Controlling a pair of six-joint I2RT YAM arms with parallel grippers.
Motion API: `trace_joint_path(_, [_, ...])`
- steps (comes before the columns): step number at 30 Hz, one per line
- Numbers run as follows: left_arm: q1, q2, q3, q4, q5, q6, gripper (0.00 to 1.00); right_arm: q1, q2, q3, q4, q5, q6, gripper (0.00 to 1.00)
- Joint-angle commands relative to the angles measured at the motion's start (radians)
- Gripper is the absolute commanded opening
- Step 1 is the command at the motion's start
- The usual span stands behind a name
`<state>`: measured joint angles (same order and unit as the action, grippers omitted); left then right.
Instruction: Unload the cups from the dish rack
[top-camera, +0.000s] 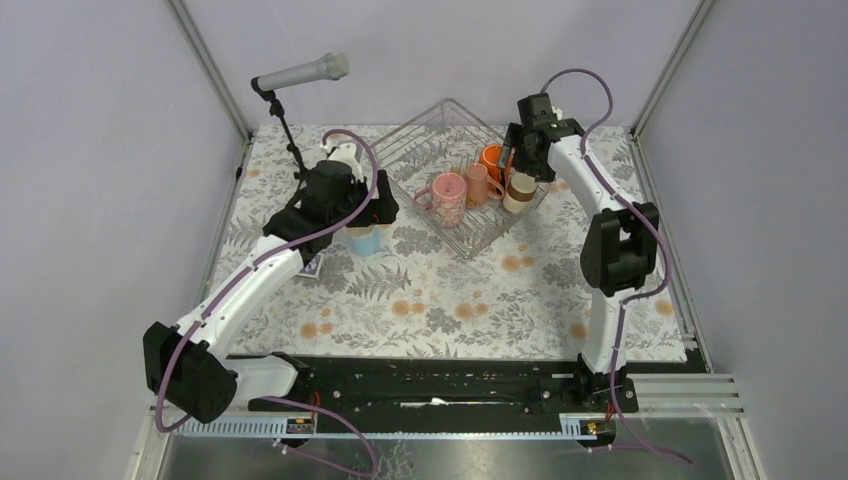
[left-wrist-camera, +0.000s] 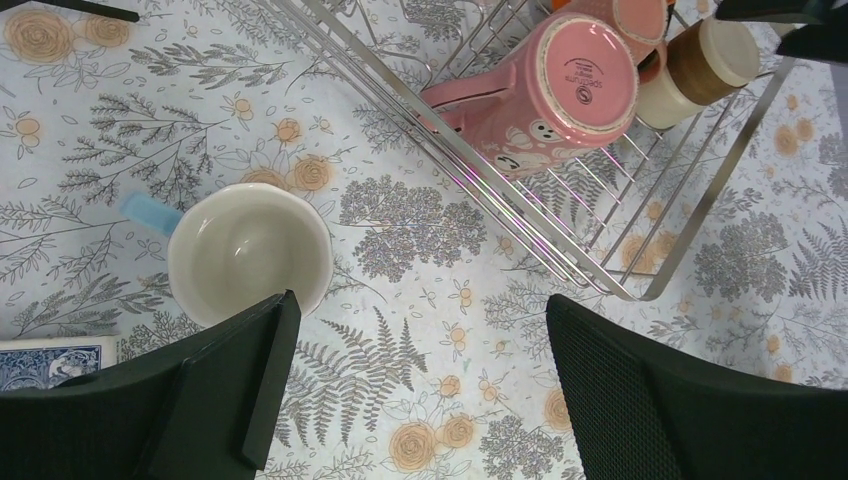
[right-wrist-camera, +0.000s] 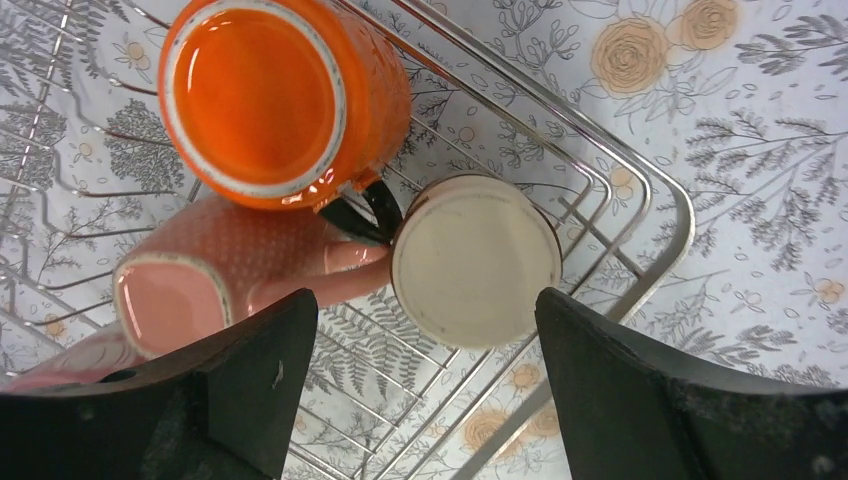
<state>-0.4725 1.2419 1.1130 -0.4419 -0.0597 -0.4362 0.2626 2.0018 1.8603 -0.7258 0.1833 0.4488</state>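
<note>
The left claw (left-wrist-camera: 420, 330) is wide open, holding nothing. The blue mug (left-wrist-camera: 250, 250) stands on the table (left-wrist-camera: 420, 230) just beside one finger. The right claw (right-wrist-camera: 425, 320) is wide open over a cream cup (right-wrist-camera: 475, 260) in the rack (right-wrist-camera: 640, 185). Beyond it lie a pink mug (right-wrist-camera: 200, 280) and an orange mug (right-wrist-camera: 255, 95).

4 inverted cups (top-camera: 449, 197) in rack (top-camera: 421, 140), blue mug (top-camera: 365, 241) beside

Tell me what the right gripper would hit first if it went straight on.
Most likely the upturned base of the cream cup, standing in a corner of the dish rack; depth is unclear.
</note>
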Motion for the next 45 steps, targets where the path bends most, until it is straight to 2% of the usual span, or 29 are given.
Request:
trace_joint_path(1, [-0.003,-0.052,0.004,0.061,0.029,0.017,0.99,-0.022,0.058,0.098,-0.035,-0.034,-0.005,0.87])
trace_joint_path(7, [-0.002,-0.054,0.000,0.064,0.040,0.015,0.99,-0.046,0.071,0.100,-0.045,-0.037,0.009,0.94])
trace_joint_path(11, [-0.002,-0.042,0.020,0.064,0.055,0.007,0.99,-0.057,0.074,0.084,-0.034,-0.057,0.016,0.95])
trace_joint_path(20, [-0.004,-0.030,0.038,0.059,0.055,0.003,0.99,-0.071,0.106,0.051,-0.011,-0.114,0.031,0.89])
trace_joint_path(28, [-0.002,-0.027,0.035,0.059,0.055,0.000,0.99,-0.077,0.135,0.036,-0.006,-0.104,0.029,0.87])
trace_joint_path(32, [-0.002,-0.021,0.034,0.060,0.055,-0.002,0.99,-0.077,0.143,0.033,-0.004,-0.121,0.027,0.82])
trace_joint_path(39, [-0.003,-0.008,0.024,0.077,0.055,-0.013,0.99,-0.077,0.124,0.001,-0.001,-0.119,0.012,0.83])
trace_joint_path(43, [-0.003,0.000,0.021,0.088,0.055,-0.018,0.99,-0.077,0.118,-0.002,-0.003,-0.112,0.009,0.68])
trace_joint_path(45, [-0.003,0.004,0.022,0.090,0.055,-0.021,0.99,-0.077,0.109,0.005,-0.011,-0.105,0.007,0.51])
